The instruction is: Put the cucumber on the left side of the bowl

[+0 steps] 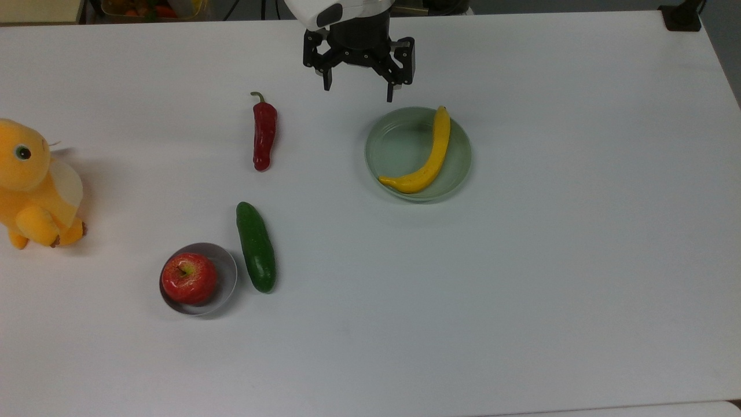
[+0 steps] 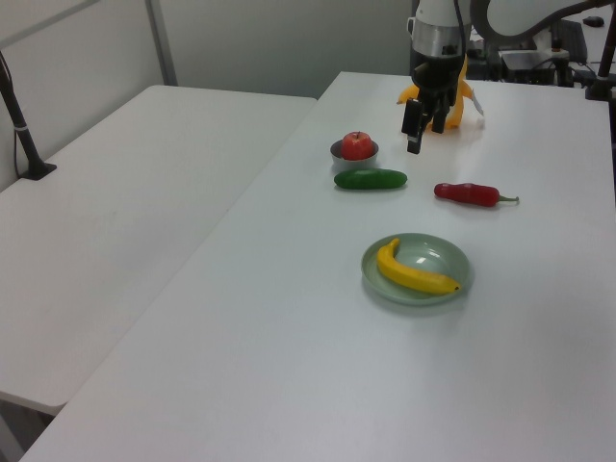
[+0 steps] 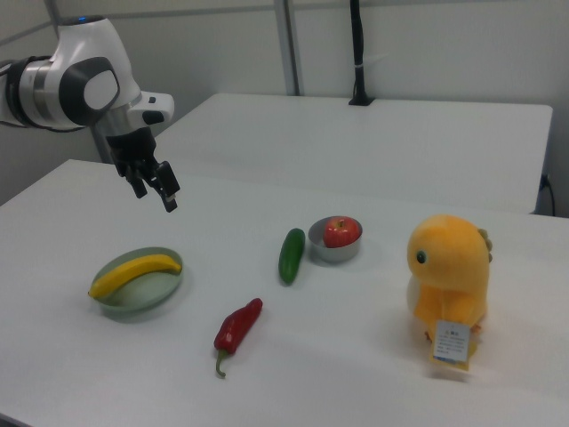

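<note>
Bowl (image 1: 223, 267), grey, holding an apple (image 1: 189, 278); left part of the counter (image 1: 521, 289) in the top view. Cucumber (image 1: 256, 246), just beside the bowl at its 3 o'clock in the top view. Chili (image 1: 264, 133), farther back. Claw (image 1: 363, 86), spread and empty, farthest back, raised. Advice: descend over the cucumber's middle, jaws across its width, clear of the bowl rim.

Two white tables (image 2: 144, 192) stand side by side before pale walls (image 2: 260, 38).
</note>
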Controlling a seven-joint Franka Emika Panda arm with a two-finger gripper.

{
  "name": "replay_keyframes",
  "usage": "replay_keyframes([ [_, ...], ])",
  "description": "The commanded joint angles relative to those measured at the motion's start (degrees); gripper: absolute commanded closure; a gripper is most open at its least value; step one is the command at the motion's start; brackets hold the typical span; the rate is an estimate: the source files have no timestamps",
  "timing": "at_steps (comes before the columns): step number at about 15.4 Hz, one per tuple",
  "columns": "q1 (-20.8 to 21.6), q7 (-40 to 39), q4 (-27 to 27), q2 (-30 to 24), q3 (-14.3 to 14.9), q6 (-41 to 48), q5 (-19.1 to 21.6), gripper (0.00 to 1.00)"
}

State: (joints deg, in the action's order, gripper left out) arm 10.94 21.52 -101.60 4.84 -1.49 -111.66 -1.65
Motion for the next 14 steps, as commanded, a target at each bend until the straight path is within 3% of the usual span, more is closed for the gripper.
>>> replay_keyframes([
  [1,2.16,-0.43,-2.81,-2.38,2.45,-1.89,2.35,0.00],
  [12,1.46,-2.27,-2.81,-2.20,2.45,-1.81,2.79,0.00],
  [14,1.46,-6.37,-2.90,-2.29,2.54,-1.10,2.36,0.00],
])
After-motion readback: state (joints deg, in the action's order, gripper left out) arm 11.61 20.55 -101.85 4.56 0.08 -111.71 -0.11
